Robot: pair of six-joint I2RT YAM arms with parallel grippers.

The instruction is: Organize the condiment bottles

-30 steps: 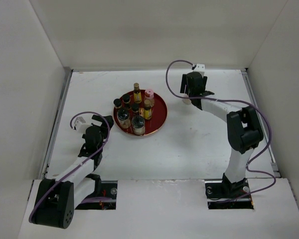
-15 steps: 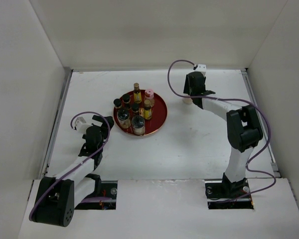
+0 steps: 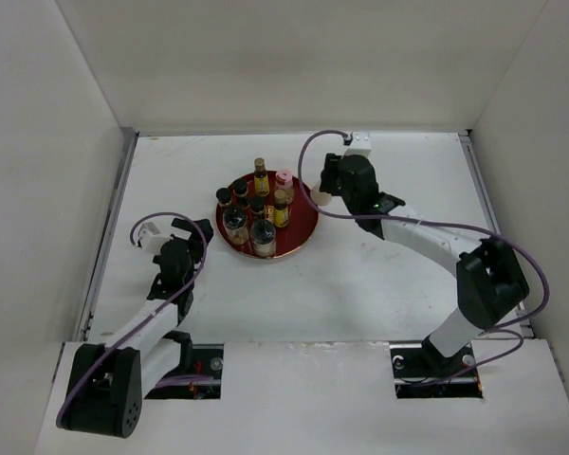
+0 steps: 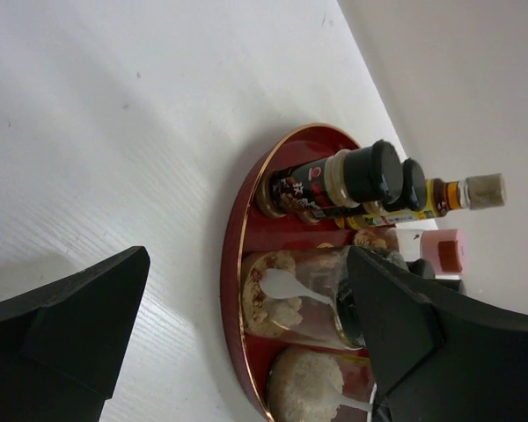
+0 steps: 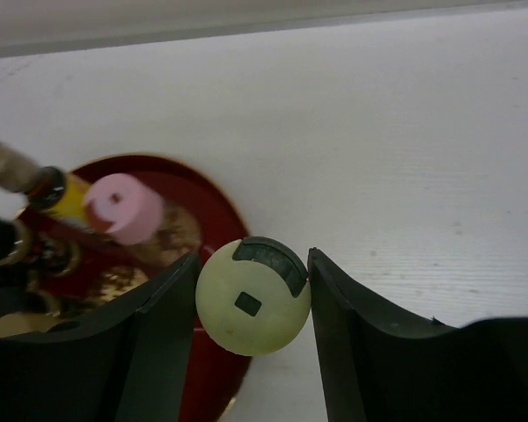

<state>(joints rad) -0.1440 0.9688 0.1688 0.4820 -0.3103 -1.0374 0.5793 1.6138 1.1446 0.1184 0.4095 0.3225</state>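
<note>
My right claw (image 5: 253,274) is clenched on the cream bottle (image 5: 253,297) at the right rim of the red tray (image 3: 303,216); I can't tell whether the bottle is touching down. The other condiment bottles (image 3: 256,209) stand clustered in the tray, the pink-capped bottle (image 5: 123,207) among them. My left claw (image 3: 194,227) is spread wide over the bench (image 3: 360,275) just left of the tray. In its wrist view one finger hides the caps of the nearest jars.

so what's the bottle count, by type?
Wide jars on the red tray: 2
Pink-capped bottle: 1
Other slim bottles on the tray: 5
Cream-capped bottle, in the right claw: 1
Total: 9
</note>
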